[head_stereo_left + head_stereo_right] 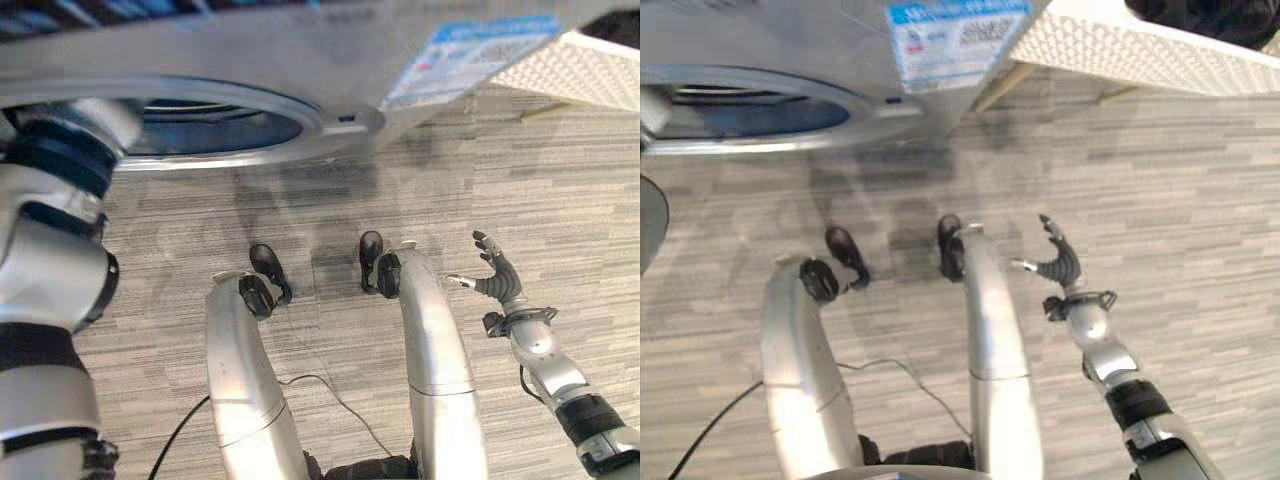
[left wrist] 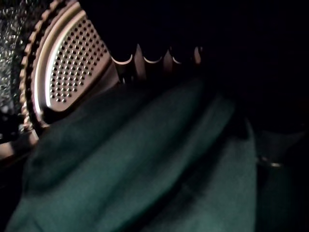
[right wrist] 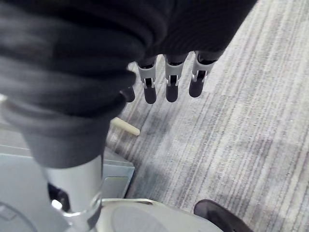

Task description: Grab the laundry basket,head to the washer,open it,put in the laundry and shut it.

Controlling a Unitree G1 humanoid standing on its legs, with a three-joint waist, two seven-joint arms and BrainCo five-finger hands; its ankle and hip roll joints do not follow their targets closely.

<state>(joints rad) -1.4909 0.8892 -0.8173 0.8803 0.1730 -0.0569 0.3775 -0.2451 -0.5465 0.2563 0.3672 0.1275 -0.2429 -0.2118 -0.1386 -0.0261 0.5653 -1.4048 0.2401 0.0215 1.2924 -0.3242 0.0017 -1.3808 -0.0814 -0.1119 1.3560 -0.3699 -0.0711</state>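
Note:
The washer [image 1: 250,60] stands in front of me with its round opening [image 1: 200,125] uncovered. My left arm [image 1: 50,250] reaches up into that opening. Inside, my left hand [image 2: 145,60] shows dimly just over dark green laundry [image 2: 145,159], which lies against the perforated metal drum [image 2: 72,67]. Whether the hand holds the cloth is too dark to tell. My right hand [image 1: 497,275] hangs open at my right side above the carpet, its fingers [image 3: 166,82] straight and holding nothing. A corner of the white mesh laundry basket [image 1: 1120,45] sits to the right of the washer.
Grey striped carpet [image 1: 1200,200] covers the floor around me. A blue and white label [image 1: 470,55] is stuck on the washer's front near its right corner. The basket stands close against that corner.

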